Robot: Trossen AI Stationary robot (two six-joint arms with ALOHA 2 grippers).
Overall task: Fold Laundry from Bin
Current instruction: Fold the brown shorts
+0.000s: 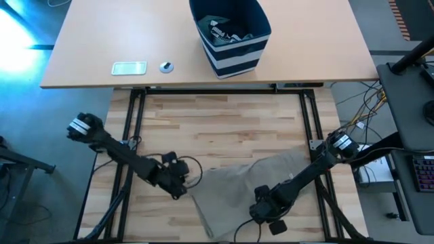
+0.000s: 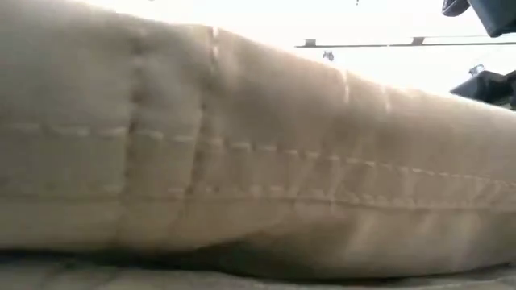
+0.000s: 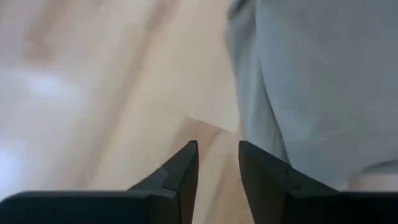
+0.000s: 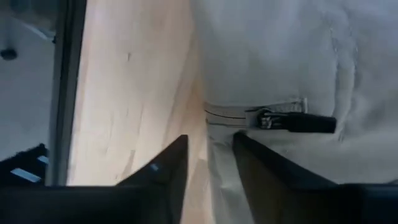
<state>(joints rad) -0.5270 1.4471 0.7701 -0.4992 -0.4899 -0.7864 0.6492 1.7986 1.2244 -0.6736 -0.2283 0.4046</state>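
Observation:
A beige garment (image 1: pixel 261 177) lies crumpled on the wooden table near its near edge; it fills the low view (image 2: pixel 242 145). My left gripper (image 1: pixel 180 190) is open by a narrow gap over bare wood (image 3: pixel 217 155), just left of the garment's left edge (image 3: pixel 249 93). My right gripper (image 1: pixel 261 203) is open at the garment's near edge (image 4: pixel 210 152); one finger stands over the cloth, the other over wood. A dark tab (image 4: pixel 292 121) shows on a stitched seam. The navy striped bin (image 1: pixel 230 37) stands on the far desk with grey pieces (image 1: pixel 227 32) inside. My right gripper points steeply down over the beige garment's near edge (image 4: pixel 208 127), with a gap between its fingers. Whether a finger touches the cloth, I cannot tell.
On the far desk lie a flat white device (image 1: pixel 129 68) and a small round object (image 1: pixel 166 66). Bare wood (image 1: pixel 224 122) stretches between the garment and the far desk. Black frame rails (image 1: pixel 135 129) run along the table's left and right sides.

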